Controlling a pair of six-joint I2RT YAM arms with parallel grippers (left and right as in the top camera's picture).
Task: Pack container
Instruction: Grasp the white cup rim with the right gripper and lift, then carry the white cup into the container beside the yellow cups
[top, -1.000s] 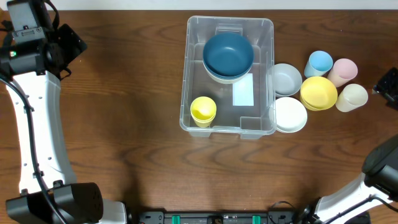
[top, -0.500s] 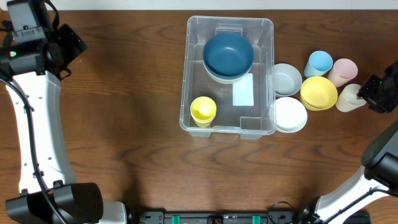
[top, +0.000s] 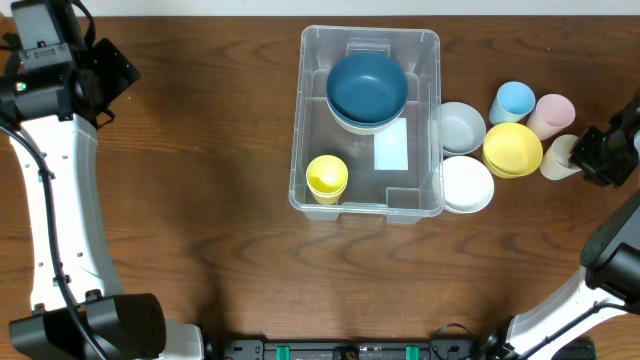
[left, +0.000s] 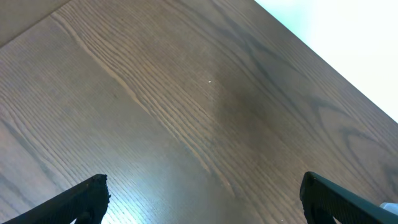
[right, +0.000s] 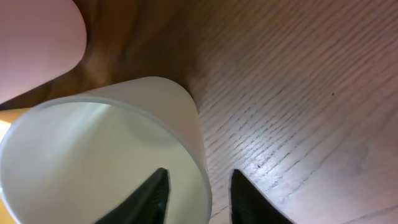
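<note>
Clear plastic, the container sits at the middle of the surface. Our right gripper holds its fingers apart astride the wall of a cream cup, one inside, one outside, neither touching. Our left gripper hangs over bare wood, fingers wide apart

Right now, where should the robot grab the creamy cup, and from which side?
Its thin rim wall, from above on the right side. The cream cup stands upright, mouth open, so one of the fingers can go inside and one outside. The yellow bowl crowds its left, the pink cup its back.
</note>
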